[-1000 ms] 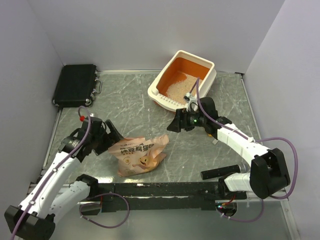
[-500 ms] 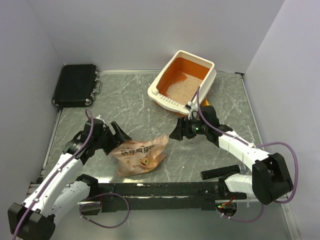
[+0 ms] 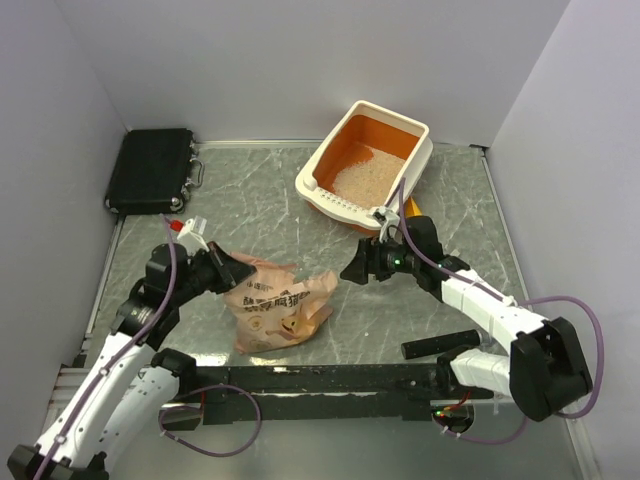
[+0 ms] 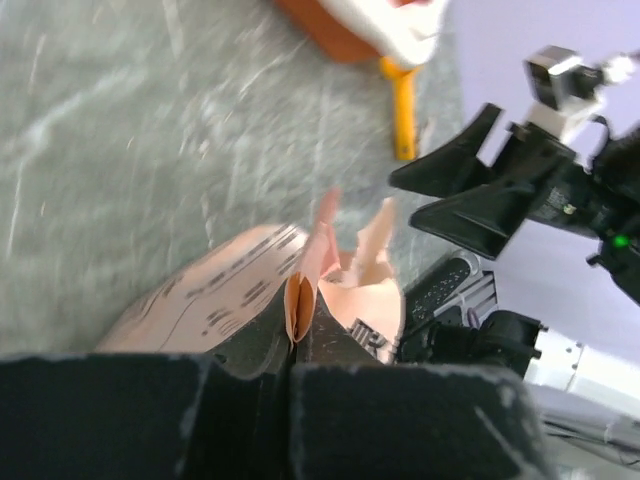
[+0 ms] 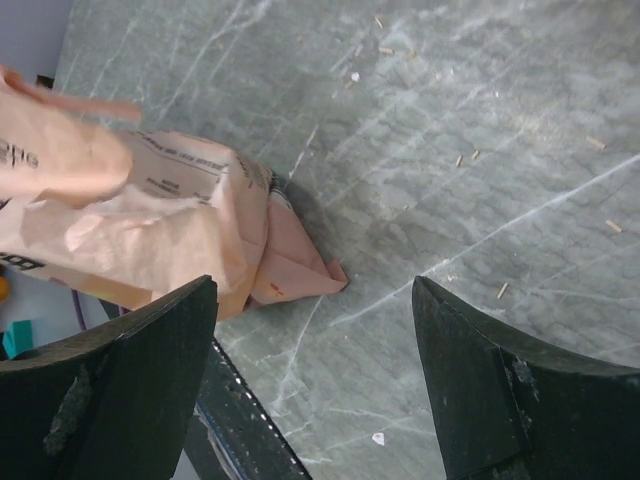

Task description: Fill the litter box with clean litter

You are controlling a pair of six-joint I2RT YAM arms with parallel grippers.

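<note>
Overhead, litter box [image 3: 385, 132] at table's [image 3: 260, 205] far right, clean litter [image 3: 358, 176] pooled inside – stray litter bits seen in right wrist view. Only left wrist view shows grip: left gripper [image 4: 293, 345] pressed together on pink bag's [image 4: 215, 295] top fold. Right gripper [image 5: 312, 290] spread wide – over tabletop beside bag corner, touching nothing.

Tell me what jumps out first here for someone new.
The peach-pink bag lies mid-table, one edge pinched in the shut left hand. Farther back on the right, the litter box shows orange inside, with a patch of clean litter on its floor. The right hand hangs open between bag and box.
</note>
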